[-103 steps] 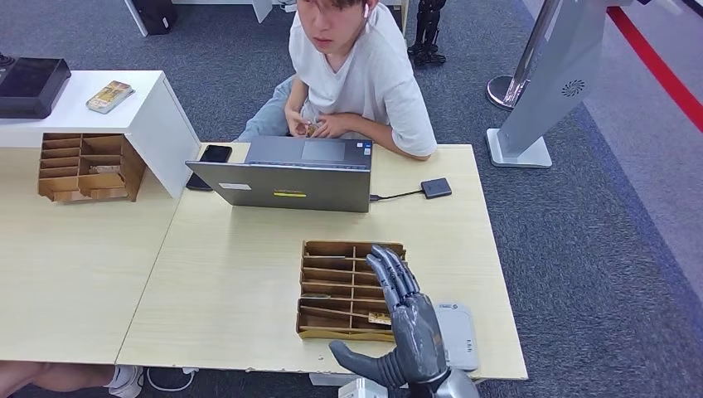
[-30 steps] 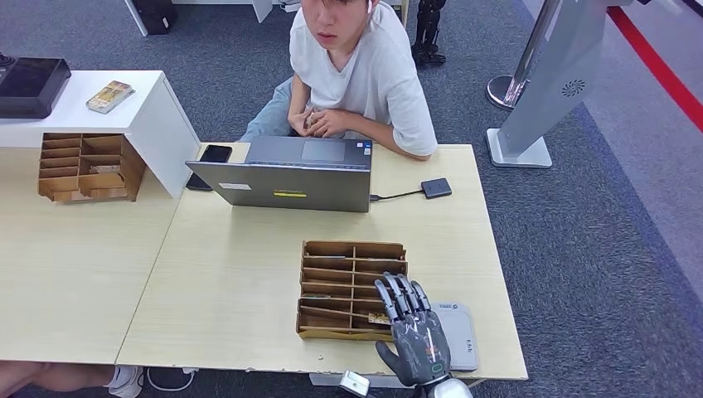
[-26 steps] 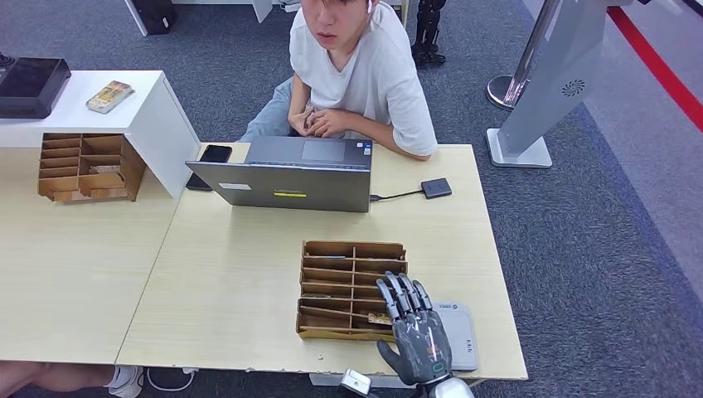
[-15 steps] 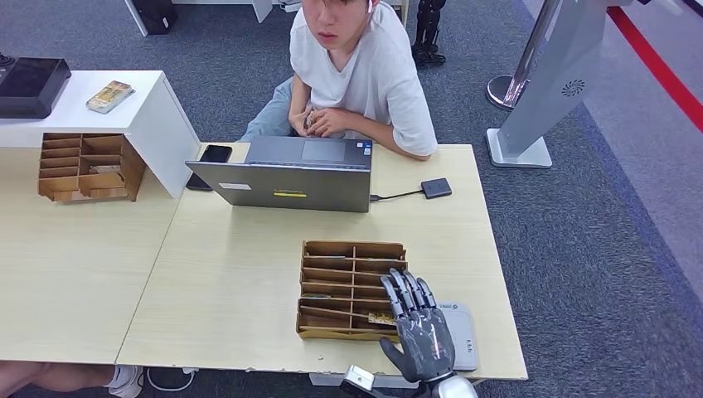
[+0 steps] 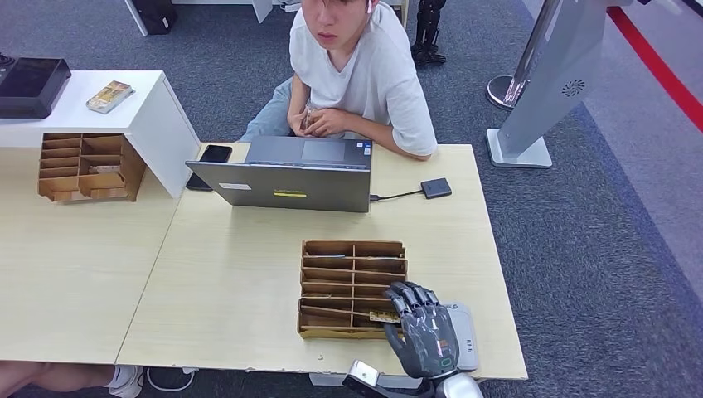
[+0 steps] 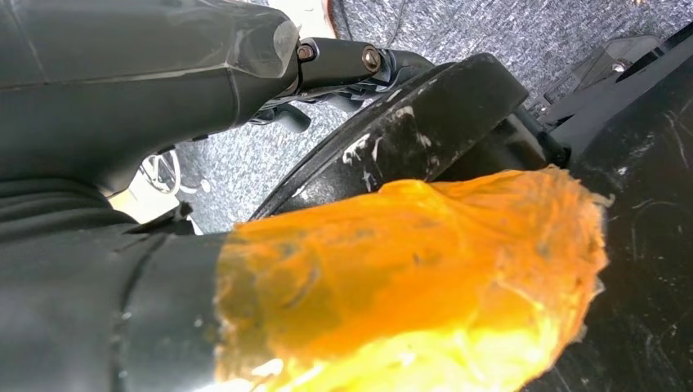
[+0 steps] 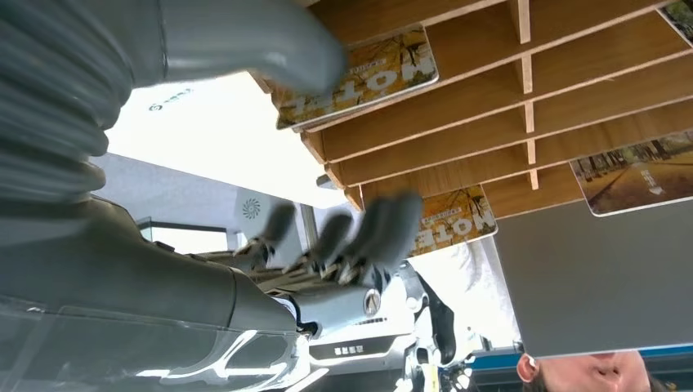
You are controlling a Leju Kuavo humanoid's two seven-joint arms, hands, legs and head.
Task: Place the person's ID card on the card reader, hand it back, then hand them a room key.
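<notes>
As the fingers fold, the right hand [image 5: 424, 332] is no longer flat and spread as it was half a second ago. It now hangs curled over the near right corner of the rack [image 5: 352, 249], having drawn back toward the table's near edge over the last few seconds. The thumb stands apart from the bent fingers, and the wrist view shows open space between them, so the hand grips nothing yet. Just under the fingertips, a key card [image 5: 380, 317] stands in the rack's nearest row. From the head view I cannot tell whether they already touch it. The left hand [image 6: 122, 90] hangs low in its wrist view, and its fingers cannot be made out.

Just right of the rack, partly under the right hand, lies the reader [image 5: 464, 332], with no card on the part that shows. Beyond the rack stands the laptop [image 5: 286, 186], and behind it sits the person [image 5: 365, 75], hands together on something small [image 5: 308, 123]. It may be the ID card, but it is too small to be sure.

The curl reads as the start of a pinch on the key card, so the task looks to be at its last step, the room key. The card stands tilted in its slot, so lifting it will probably need the thumb brought against its face.
</notes>
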